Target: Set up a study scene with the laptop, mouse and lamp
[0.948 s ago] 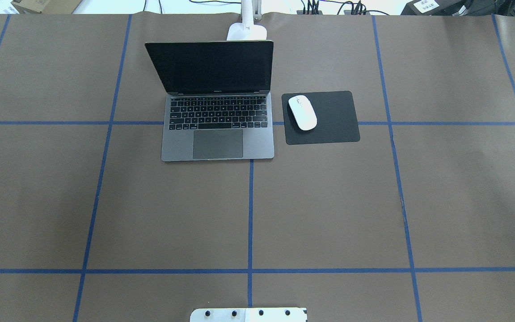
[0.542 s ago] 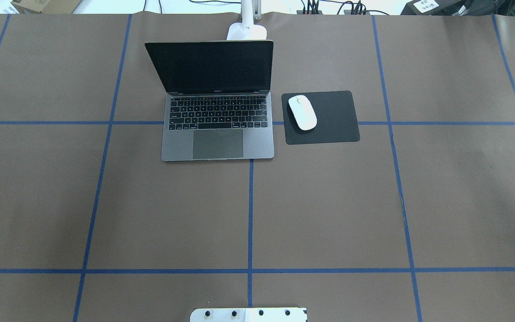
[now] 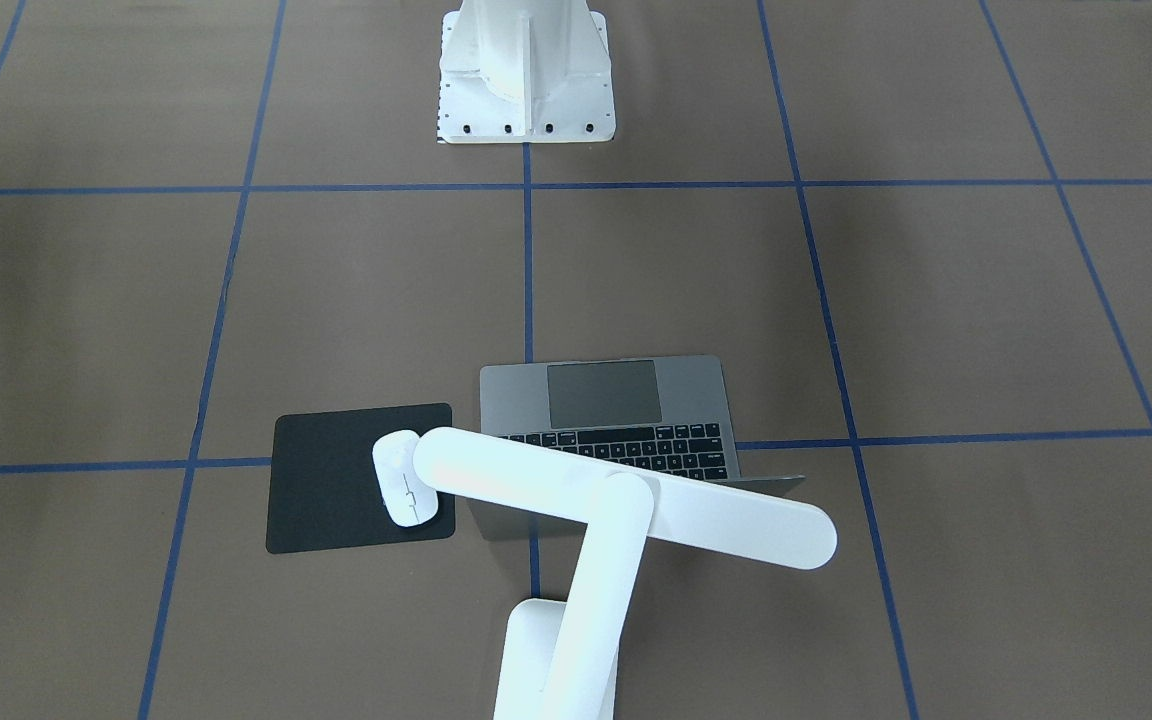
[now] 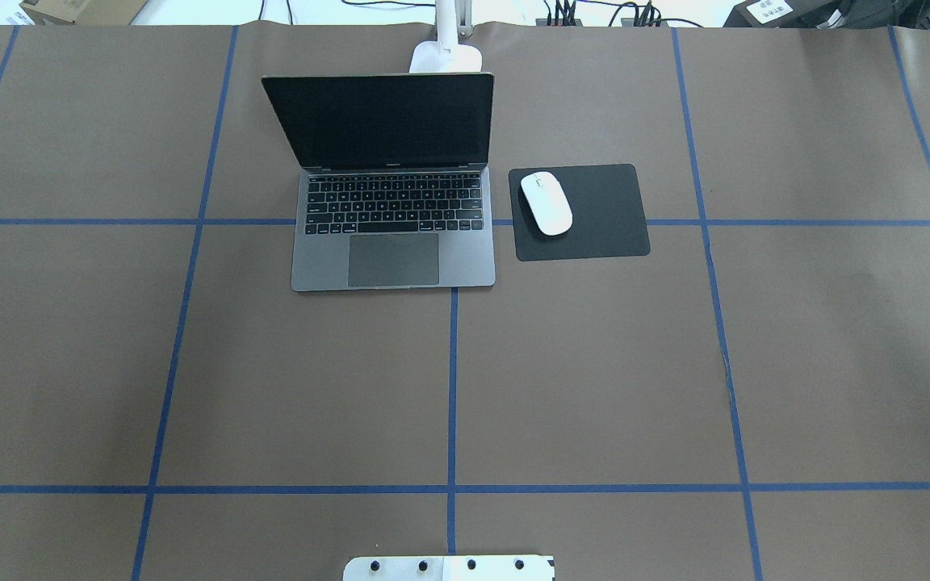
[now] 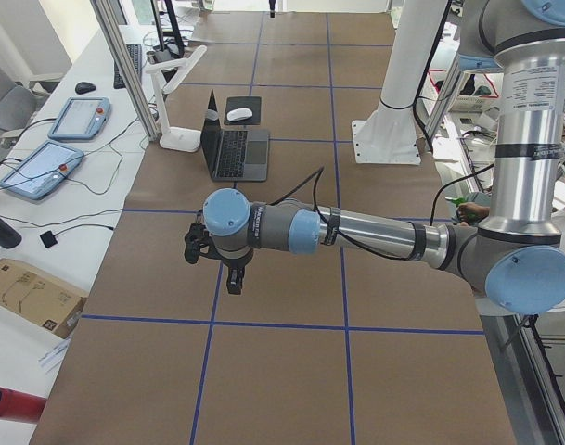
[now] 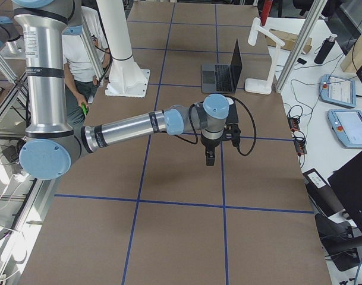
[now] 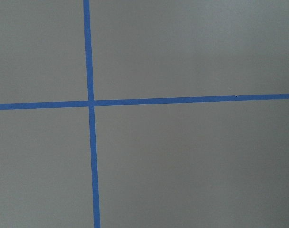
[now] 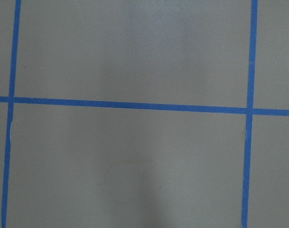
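Over bench (image 4: 594,387), both arms stretched level, wrists turned down. Left claw (image 5: 234,281) and right claw (image 6: 210,159) hang above bare surface; opening cannot be told. Laptop (image 4: 394,230) open, screen dark, at far centre. White mouse (image 4: 546,203) on black mat (image 4: 602,222) beside laptop. Lamp (image 3: 726,512) head above lid.

Left arm (image 5: 375,232) and right arm (image 6: 127,126): silver tubes, light-blue joint caps, printed labels. Black cable (image 5: 296,182) along forearm. Left end effector (image 5: 236,286), right end effector (image 6: 210,159) black. White pedestal (image 3: 526,100), dark bolts.
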`<state>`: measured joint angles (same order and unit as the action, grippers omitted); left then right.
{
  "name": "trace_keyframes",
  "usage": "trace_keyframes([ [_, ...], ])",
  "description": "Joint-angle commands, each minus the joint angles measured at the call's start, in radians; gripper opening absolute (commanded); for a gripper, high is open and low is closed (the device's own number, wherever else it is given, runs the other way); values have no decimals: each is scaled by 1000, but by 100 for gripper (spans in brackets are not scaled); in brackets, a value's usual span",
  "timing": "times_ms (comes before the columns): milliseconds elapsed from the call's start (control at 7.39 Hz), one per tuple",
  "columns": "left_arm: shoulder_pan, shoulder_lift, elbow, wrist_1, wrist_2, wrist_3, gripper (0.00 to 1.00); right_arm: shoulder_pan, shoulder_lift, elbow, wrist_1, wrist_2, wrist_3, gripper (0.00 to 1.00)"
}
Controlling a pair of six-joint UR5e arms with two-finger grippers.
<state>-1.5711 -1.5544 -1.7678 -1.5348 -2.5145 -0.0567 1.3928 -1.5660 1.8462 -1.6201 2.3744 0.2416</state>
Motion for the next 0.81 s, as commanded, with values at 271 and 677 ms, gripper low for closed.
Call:
trace_keyframes([
  [271,-3,25,-32,1,8,-2,100,0,0,-1,16,-1,4,99],
  [677,-1,25,-24,1,8,3,100,-1,6,-15,41,-3,-4,99],
])
